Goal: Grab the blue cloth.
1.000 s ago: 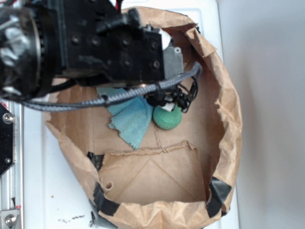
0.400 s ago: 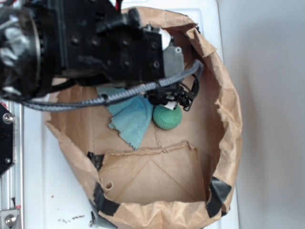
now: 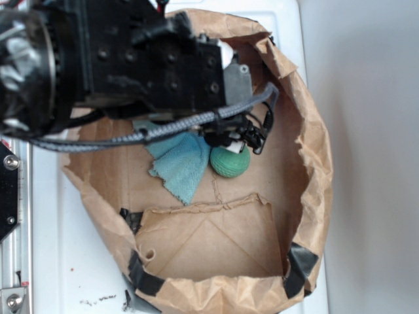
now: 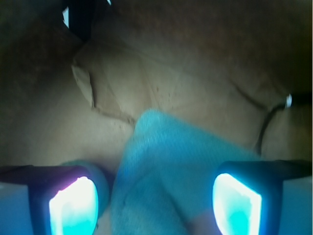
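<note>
My gripper [image 4: 156, 200] was spread wide, its pads flanking the blue cloth [image 3: 178, 163], which lay on the paper bag [image 3: 314, 170] floor beside the green ball [image 3: 230, 163].

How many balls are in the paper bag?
1: the green ball sits on the bag floor, right beside the blue cloth. The arm hides part of the bag, so another could be hidden.

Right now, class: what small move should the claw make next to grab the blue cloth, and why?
Probably lower a little, then close. In the wrist view the claw is open with the blue cloth lying between its fingers, and the green ball sits beside the cloth.
</note>
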Tool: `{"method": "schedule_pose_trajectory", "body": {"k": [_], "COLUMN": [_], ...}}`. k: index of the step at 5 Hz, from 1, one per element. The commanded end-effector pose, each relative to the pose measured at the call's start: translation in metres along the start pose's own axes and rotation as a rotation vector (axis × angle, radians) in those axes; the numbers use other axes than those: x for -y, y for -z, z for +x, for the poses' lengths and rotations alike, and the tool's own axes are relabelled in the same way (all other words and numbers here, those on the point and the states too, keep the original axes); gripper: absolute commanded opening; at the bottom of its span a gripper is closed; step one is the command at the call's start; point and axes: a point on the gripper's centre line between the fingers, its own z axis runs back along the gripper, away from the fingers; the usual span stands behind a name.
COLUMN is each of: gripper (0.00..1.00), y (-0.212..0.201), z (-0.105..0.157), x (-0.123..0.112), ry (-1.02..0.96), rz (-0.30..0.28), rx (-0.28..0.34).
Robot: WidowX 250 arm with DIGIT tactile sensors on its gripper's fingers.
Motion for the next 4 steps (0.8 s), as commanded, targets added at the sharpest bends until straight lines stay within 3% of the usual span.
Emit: {"method": "schedule_pose_trajectory", "body": {"k": [1,4], "gripper": [1.00,1.00], "y": [0.003,0.022], "z": [0.005,0.014], "x": [-0.003,0.008], "ry": [-0.182,-0.285], "rz": [-0.060,-0.017], "rx": [-0.071,-0.030]}}
